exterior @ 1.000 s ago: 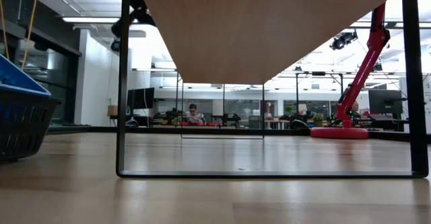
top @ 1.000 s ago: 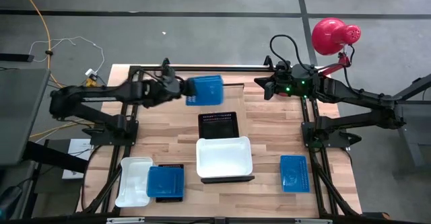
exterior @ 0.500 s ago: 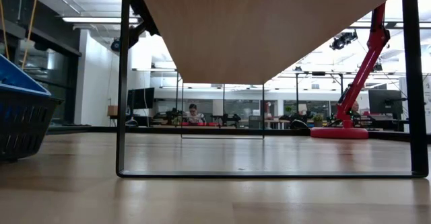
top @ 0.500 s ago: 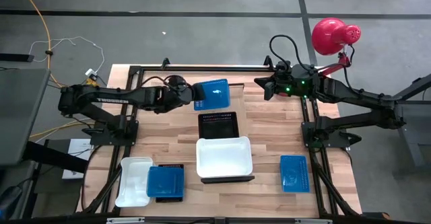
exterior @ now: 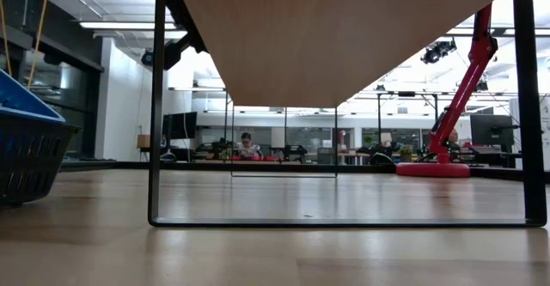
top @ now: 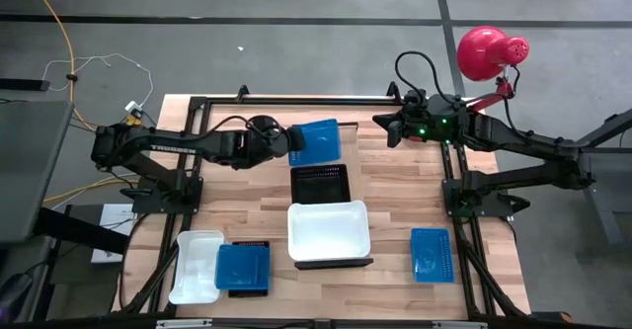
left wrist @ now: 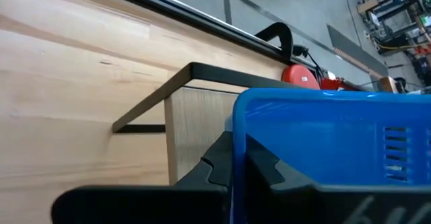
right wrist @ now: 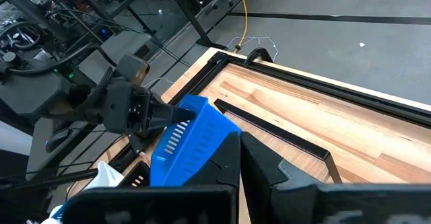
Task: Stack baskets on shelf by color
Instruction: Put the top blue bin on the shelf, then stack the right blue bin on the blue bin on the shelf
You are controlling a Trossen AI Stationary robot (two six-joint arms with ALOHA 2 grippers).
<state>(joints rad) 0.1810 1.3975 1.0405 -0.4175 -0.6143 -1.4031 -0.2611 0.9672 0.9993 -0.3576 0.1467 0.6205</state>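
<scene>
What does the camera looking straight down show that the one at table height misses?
Only the high view shows both arms: the left gripper shut on a blue basket over the shelf's far end, the right gripper shut and waiting, plus a white basket on the shelf. Only the low view shows the shelf's underside and the room behind. Both show the red lamp and the blue-in-black stack.

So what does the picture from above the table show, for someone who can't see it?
The left gripper holds a blue basket over the table's far side, above a black basket and a white basket. The right gripper waits shut nearby.
</scene>
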